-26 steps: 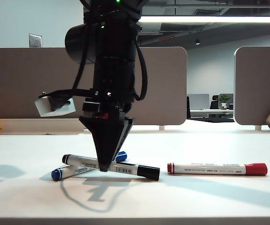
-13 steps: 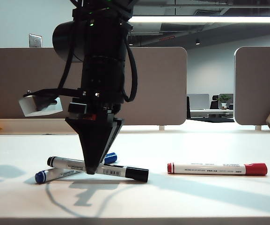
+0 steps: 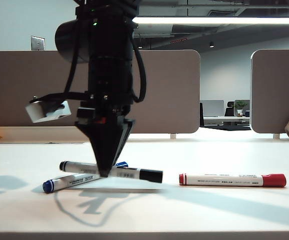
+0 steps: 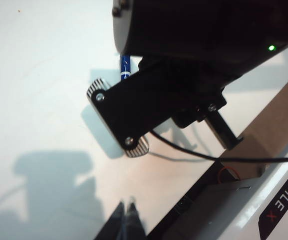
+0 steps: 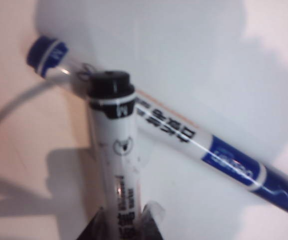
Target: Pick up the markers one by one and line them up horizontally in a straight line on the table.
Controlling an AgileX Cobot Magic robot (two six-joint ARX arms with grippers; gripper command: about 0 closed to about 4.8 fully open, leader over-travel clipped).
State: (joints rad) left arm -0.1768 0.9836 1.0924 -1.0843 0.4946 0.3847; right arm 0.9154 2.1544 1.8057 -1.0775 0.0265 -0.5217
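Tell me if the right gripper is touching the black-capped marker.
Touching: the right wrist view shows the right gripper closed on the black-capped marker.

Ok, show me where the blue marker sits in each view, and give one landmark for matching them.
Exterior view: blue marker lies low on the left, on the table, passing behind the black marker that the right gripper holds.
Left wrist view: only a blue sliver shows above the dark gripper body.
Right wrist view: it runs diagonally under the black marker.
Shared landmark: the crossing of the two markers, seen in the exterior and right wrist views.
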